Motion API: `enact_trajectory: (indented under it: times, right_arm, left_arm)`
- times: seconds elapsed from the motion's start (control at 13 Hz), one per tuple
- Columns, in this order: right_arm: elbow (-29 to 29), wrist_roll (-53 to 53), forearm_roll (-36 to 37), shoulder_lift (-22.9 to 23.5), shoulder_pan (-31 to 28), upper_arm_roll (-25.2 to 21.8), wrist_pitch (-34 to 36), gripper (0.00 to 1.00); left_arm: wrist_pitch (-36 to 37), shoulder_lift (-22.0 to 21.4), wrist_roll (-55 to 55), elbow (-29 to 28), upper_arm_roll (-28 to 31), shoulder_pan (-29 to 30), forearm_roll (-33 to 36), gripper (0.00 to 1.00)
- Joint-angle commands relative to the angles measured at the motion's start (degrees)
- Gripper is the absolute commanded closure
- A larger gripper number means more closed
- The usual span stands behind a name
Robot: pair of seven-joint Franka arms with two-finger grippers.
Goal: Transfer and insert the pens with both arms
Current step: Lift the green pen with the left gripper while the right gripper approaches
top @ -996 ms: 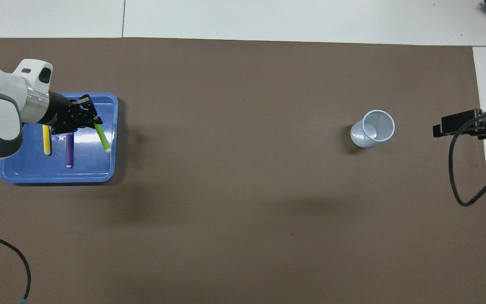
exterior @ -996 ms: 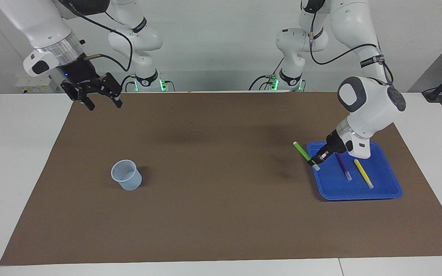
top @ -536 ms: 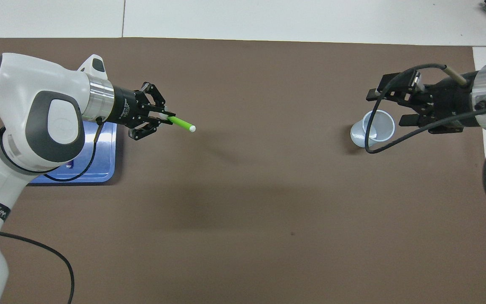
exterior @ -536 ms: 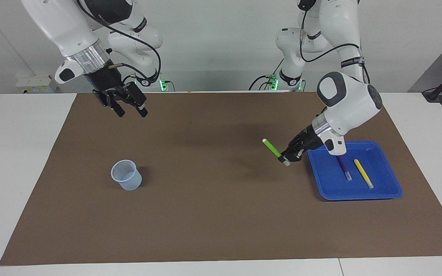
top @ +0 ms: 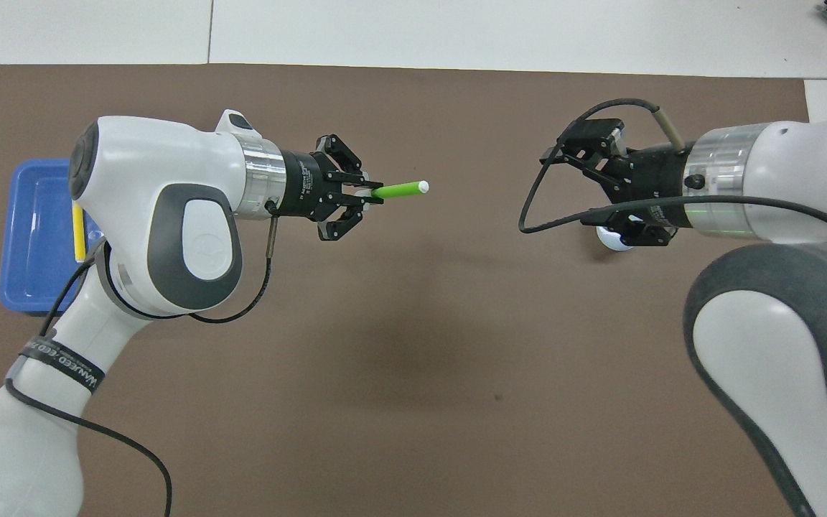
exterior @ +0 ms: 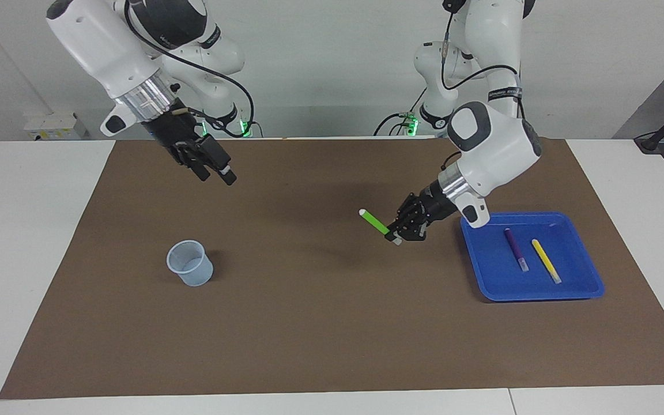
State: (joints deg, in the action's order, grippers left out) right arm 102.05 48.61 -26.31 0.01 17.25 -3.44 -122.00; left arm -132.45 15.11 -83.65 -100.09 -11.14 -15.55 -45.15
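My left gripper is shut on the green pen, held in the air over the brown mat between the tray and the table's middle. The pen's white tip points toward the right arm. The purple pen and yellow pen lie side by side in the blue tray. In the overhead view only part of the yellow pen shows past the left arm. My right gripper hangs open and empty over the mat, facing the pen.
A pale translucent cup stands upright on the mat toward the right arm's end; overhead, the right gripper covers most of the cup. The blue tray sits at the left arm's end. A brown mat covers the table.
The left gripper lifted the green pen out of the tray and carried it toward the table's middle. The right arm swung in from its end toward the middle, its gripper still open.
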Motion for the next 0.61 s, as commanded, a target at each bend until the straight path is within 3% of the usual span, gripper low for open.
enact_trajectory:
  times: [0.0,0.23,0.54]
  right_arm:
    - [3.59,3.06,-2.70,-0.54,1.72,-0.17,-5.52,0.00]
    - [4.91,5.25,-2.87,0.86,4.71,-0.17,-9.64,0.00]
    - [3.95,11.33,-3.22,5.95,7.97,-0.17,-19.85,0.00]
  left_arm:
    - [-2.20,-0.70,-3.44,-0.54,0.59,-2.11,-1.87,1.00]
    - [-2.99,-0.70,-3.71,-0.45,-0.28,-2.81,-7.65,1.00]
    - [-8.27,-0.52,-4.24,-0.81,-0.64,-6.68,-7.93,1.00]
